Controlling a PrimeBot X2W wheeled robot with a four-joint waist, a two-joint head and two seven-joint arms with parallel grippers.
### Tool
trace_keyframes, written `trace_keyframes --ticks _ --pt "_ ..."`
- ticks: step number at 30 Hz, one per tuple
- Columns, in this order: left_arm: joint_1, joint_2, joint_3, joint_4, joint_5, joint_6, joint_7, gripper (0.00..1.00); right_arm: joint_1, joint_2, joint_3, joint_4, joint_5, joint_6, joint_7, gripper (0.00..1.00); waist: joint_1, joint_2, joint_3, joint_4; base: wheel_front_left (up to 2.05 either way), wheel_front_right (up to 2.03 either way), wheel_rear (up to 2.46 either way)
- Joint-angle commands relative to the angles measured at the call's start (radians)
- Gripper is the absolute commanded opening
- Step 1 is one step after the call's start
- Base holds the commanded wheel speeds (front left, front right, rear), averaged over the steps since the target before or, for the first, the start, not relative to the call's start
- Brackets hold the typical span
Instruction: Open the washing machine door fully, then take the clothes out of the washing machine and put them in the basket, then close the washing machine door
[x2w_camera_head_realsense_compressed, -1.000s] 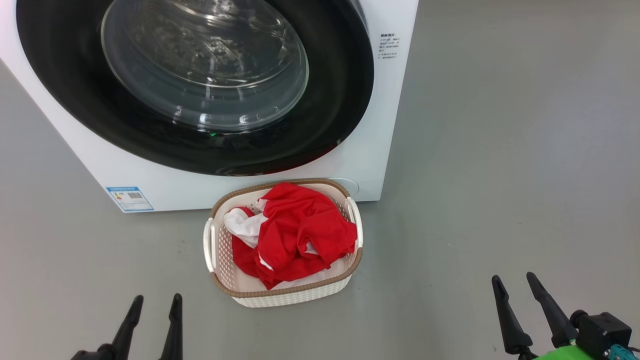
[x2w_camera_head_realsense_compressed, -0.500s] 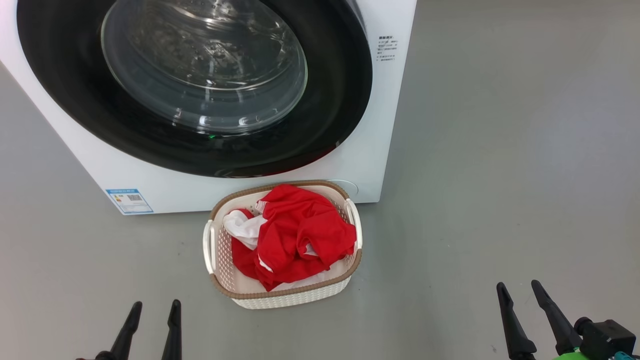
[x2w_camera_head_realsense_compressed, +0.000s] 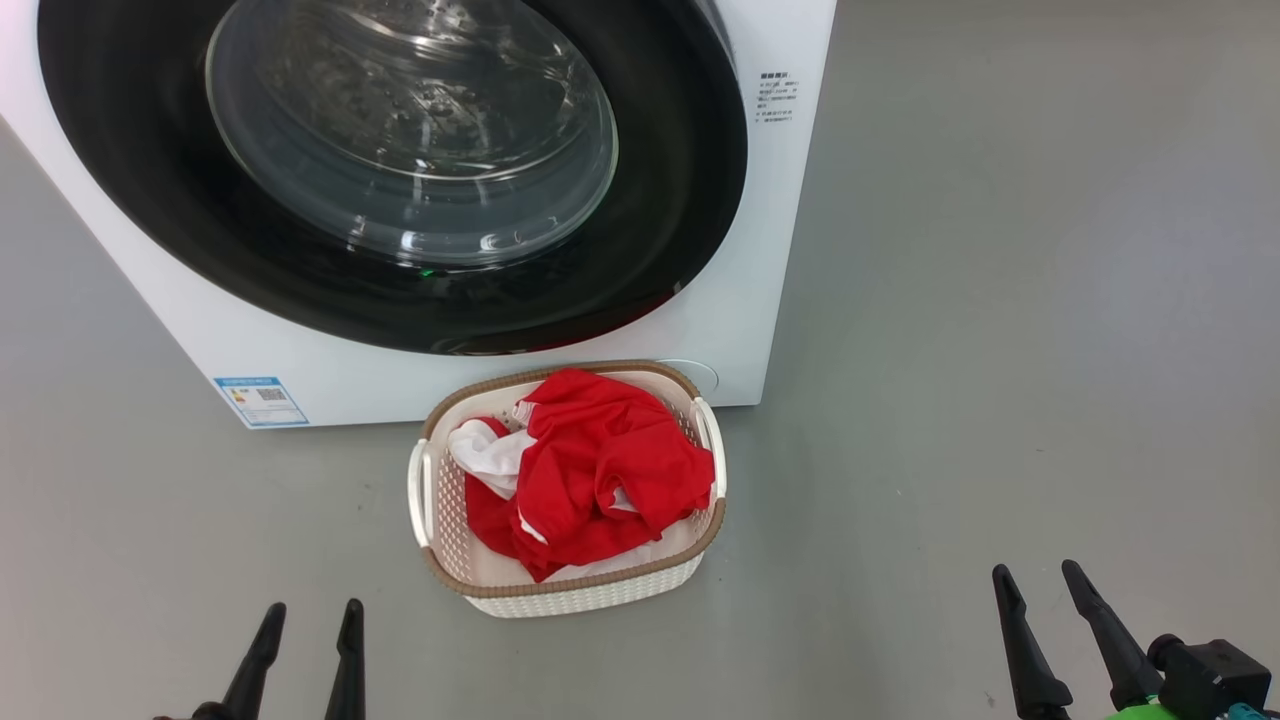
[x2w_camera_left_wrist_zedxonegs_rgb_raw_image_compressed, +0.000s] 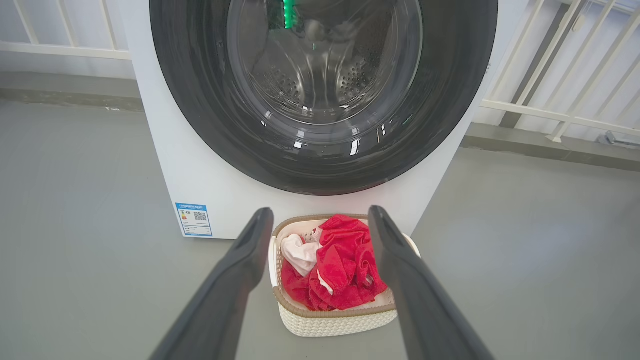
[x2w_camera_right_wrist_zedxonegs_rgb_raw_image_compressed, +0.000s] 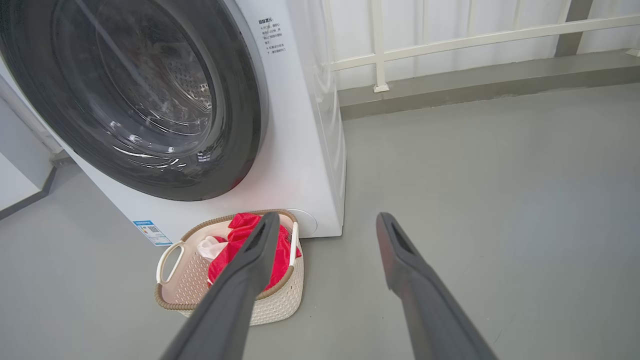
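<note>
— At left hand (x2w_camera_head_realsense_compressed: 313, 606)?
— Spread apart, empty. Ahead, rightward: small cream perforated plastic basket (x2w_camera_head_realsense_compressed: 560, 587) holding bright red-and-white cloth clothes (x2w_camera_head_realsense_compressed: 590, 460).
— Beyond?
— Big white boxy washing machine (x2w_camera_head_realsense_compressed: 330, 370), round glossy black-rimmed glass door (x2w_camera_head_realsense_compressed: 690, 200) shut. At right hand (x2w_camera_head_realsense_compressed: 1034, 568): spread apart, empty.

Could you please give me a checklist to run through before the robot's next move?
1. Door shut flush on the washer: ok.
2. Door latched: cannot tell.
3. Clothes all inside the basket: ok.
4. Nothing red seen behind the door glass: ok.
5. Left gripper open and empty: ok.
6. Right gripper open and empty: ok.
</note>
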Motion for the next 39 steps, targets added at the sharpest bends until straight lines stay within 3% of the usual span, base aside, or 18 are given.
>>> trace_keyframes --ticks 1,2,3,11,16,20,39 --pt "-0.011 0.004 0.035 -0.021 -0.003 -0.005 -0.008 1.0 -0.013 -0.016 0.017 -0.026 -0.006 -0.001 -0.006 1.0 0.0 -0.0001 -0.001 0.001 0.0 0.0 0.0" --pt "-0.011 0.004 0.035 -0.018 -0.005 -0.005 -0.008 1.0 -0.013 -0.016 0.017 -0.026 -0.007 -0.001 -0.006 1.0 0.0 -0.0001 -0.001 0.001 0.0 0.0 0.0" --pt "0.0 0.0 -0.001 0.005 -0.003 0.0 0.0 0.0 0.0 0.0 0.0 0.0 0.0 0.0 0.0 0.0 0.0 -0.0001 -0.002 0.002 0.0 0.0 0.0" --pt "-0.001 -0.024 -0.011 0.073 -0.027 0.001 0.013 0.0 -0.003 0.023 0.007 0.067 0.021 0.0 0.005 0.0 0.0001 -0.0001 -0.003 0.002 0.0 0.0 0.0" --pt "-0.007 -0.024 -0.008 0.071 -0.081 0.001 0.027 0.0 -0.01 0.021 0.006 0.064 0.073 0.0 0.018 0.0 0.0023 -0.0001 -0.009 0.002 0.0 0.0 0.0" --pt "-0.013 -0.023 -0.006 0.072 -0.124 0.001 0.038 0.0 -0.018 0.02 0.005 0.064 0.114 0.0 0.028 0.0 0.0002 -0.0001 -0.01 0.002 0.0 0.0 0.0" --pt "-0.04 -0.022 0.006 0.069 -0.317 0.0 0.089 0.0 -0.053 0.015 -0.003 0.058 0.297 0.0 0.076 0.0 0.0 -0.0001 -0.019 0.001 0.0 0.0 0.0"
